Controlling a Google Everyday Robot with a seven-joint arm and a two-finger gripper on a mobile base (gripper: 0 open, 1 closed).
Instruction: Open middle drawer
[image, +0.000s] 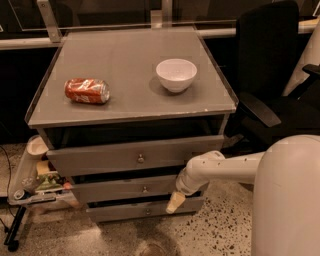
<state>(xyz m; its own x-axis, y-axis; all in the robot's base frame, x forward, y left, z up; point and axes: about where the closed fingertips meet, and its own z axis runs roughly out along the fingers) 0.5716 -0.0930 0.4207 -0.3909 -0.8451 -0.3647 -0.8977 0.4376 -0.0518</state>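
Note:
The grey cabinet has three drawers. The middle drawer (120, 190) has a medium-height front with a small round metal knob (145, 189) at its centre, and its front lies about level with the other fronts. My gripper (174, 202), cream-tipped on a white arm (220, 170), reaches in from the right. It hangs in front of the right end of the middle drawer's lower edge, to the right of the knob and apart from it.
The taller top drawer (100, 159) and shorter bottom drawer (120, 212) flank the middle one. A red can (87, 91) lying on its side and a white bowl (176, 74) sit on the cabinet top. A black chair (272, 75) stands at the right, a cluttered cart (35, 185) at the left.

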